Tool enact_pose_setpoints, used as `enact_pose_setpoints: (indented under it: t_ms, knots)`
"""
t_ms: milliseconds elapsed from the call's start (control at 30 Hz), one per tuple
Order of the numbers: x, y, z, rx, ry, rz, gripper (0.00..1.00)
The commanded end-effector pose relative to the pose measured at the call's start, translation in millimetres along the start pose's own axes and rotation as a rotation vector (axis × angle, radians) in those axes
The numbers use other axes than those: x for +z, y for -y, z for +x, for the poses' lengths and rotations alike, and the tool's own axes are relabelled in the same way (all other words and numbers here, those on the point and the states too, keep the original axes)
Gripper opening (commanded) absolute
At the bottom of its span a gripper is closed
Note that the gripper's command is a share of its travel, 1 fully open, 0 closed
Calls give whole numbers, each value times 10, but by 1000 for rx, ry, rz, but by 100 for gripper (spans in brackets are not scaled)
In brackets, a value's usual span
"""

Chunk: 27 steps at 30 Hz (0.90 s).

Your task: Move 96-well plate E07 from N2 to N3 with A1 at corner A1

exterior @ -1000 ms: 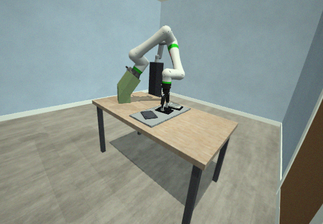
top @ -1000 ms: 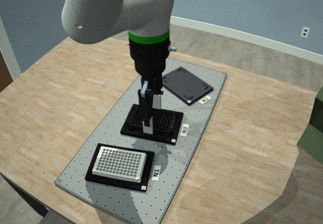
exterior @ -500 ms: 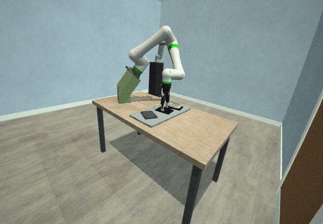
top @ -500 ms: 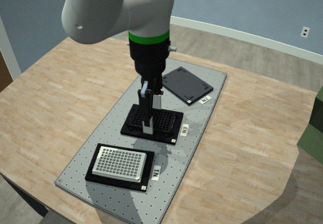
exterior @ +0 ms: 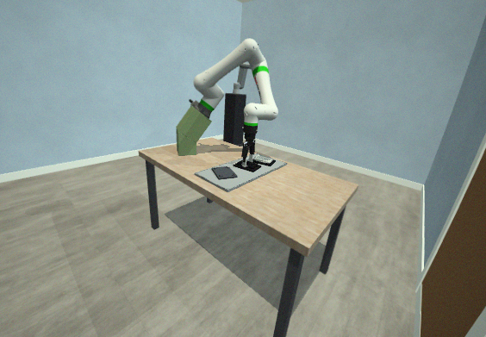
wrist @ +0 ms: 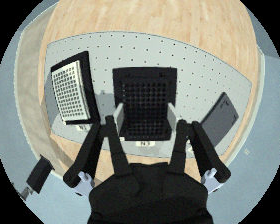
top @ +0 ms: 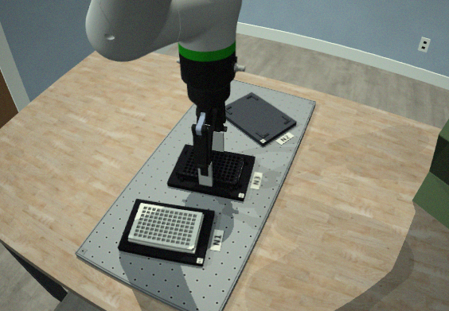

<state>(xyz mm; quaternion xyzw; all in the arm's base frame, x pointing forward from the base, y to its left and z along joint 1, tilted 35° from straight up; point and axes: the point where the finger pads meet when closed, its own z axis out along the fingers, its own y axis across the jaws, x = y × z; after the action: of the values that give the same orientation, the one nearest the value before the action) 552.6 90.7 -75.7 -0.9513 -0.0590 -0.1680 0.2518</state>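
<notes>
The black 96-well plate E07 (top: pixel 213 168) lies over the landing nest N3 in the middle of the grey deck. It looks low in the nest; I cannot tell if it is fully seated. My gripper (top: pixel 204 170) is shut on the plate across its long sides, one finger in front and one behind. In the wrist view the plate (wrist: pixel 144 104) shows between my fingers, with nest N3's label on the deck by its near short end. The white plate E01 (top: pixel 166 227) sits on nest N1. Nest N2 (top: pixel 260 118) holds no plate.
The nests stand in a row on a grey perforated deck (top: pixel 199 188) on a wooden table. Labels N1 (top: pixel 217 239), N3 (top: pixel 256 180) and N2 (top: pixel 285 138) lie on the right of each nest. A green block (top: pixel 435 176) stands at the right edge.
</notes>
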Motion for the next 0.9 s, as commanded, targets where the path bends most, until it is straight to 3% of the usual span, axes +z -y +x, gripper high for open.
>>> enact_pose_setpoints:
  t_ms: [0,200,233,867]
  knots:
    - [-2,-2,1,0,0,0,0]
    - [-2,-2,1,0,0,0,0]
    - [-2,-2,1,0,0,0,66]
    - [-2,-2,1,0,0,0,66]
